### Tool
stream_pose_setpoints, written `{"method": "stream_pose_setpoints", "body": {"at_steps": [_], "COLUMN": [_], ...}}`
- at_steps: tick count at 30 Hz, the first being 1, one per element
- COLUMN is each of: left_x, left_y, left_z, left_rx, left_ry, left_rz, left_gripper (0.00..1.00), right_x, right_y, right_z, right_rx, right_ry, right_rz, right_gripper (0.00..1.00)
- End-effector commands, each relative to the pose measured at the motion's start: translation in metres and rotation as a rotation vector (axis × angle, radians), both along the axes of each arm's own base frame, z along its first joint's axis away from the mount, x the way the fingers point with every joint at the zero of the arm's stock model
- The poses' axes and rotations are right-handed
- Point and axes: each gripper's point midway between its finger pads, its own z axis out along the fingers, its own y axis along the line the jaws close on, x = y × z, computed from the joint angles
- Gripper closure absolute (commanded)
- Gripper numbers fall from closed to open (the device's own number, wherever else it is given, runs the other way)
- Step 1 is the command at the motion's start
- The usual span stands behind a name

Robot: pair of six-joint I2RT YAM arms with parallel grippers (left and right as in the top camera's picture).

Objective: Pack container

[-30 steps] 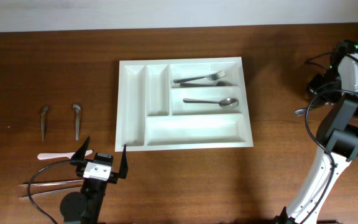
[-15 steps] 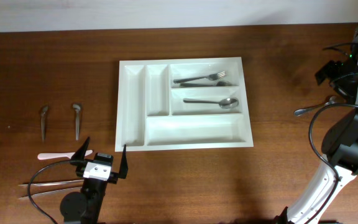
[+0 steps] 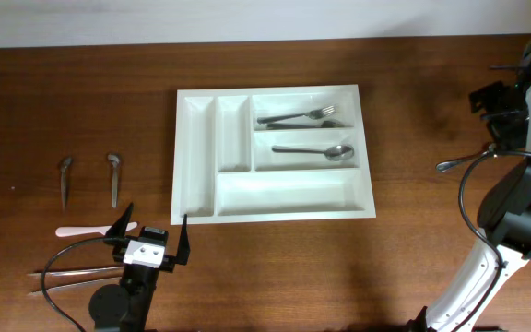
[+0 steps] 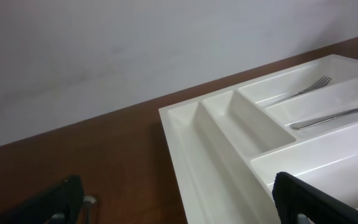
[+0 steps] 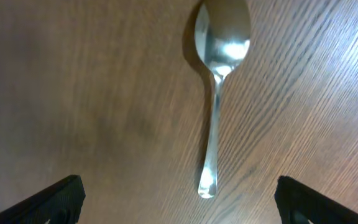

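The container (image 3: pixel 201 152) is a white tray with several compartments in the middle of the table. A fork (image 3: pixel 298 117) lies in its top right compartment and a spoon (image 3: pixel 316 149) in the one below. Another spoon (image 3: pixel 459 163) lies on the wood at the far right. My right gripper (image 3: pixel 498 115) hangs open over that spoon (image 5: pixel 219 93) without touching it; its jaws (image 5: pixel 179 194) stand wide with nothing between them. My left gripper (image 3: pixel 150 242) is open and empty by the container's front left corner (image 4: pixel 185 143).
Two small metal utensils (image 3: pixel 64 180) (image 3: pixel 113 178) lie at the left, with a pale utensil (image 3: pixel 95 230) and a long thin metal pair (image 3: pixel 76 274) nearer the front. The right arm's cable loops beside the loose spoon.
My right gripper has opened and its arm has swung up and toward the right edge, leaving the loose spoon uncovered on the table. The left arm has not moved.
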Motion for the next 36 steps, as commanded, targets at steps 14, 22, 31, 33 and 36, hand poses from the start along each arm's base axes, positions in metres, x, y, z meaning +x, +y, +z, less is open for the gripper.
{"method": "stream_pose_setpoints", "body": {"at_steps": [14, 22, 31, 33, 36], "left_x": [0.000, 0.000, 0.000, 0.000, 0.000], "left_y": [-0.001, -0.001, -0.001, -0.001, -0.001], "left_z": [-0.002, -0.002, -0.002, -0.002, -0.002], "left_rx": [0.007, 0.007, 0.007, 0.007, 0.007], "left_ry": [0.001, 0.001, 0.001, 0.001, 0.001], "left_rz": [-0.008, -0.008, -0.008, -0.008, -0.008], "left_gripper": [0.01, 0.01, 0.01, 0.01, 0.01], "right_x": [-0.023, -0.025, -0.029, -0.030, -0.029], "right_y": [-0.015, -0.013, -0.011, -0.011, -0.011], "right_z": [-0.032, -0.047, -0.071, -0.074, -0.076], "right_rx": [-0.024, -0.026, -0.023, -0.023, -0.026], "right_ry": [0.105, 0.115, 0.119, 0.120, 0.114], "right_rz": [0.016, 0.072, 0.067, 0.067, 0.068], "right_gripper": [0.01, 0.01, 0.01, 0.01, 0.01]}}
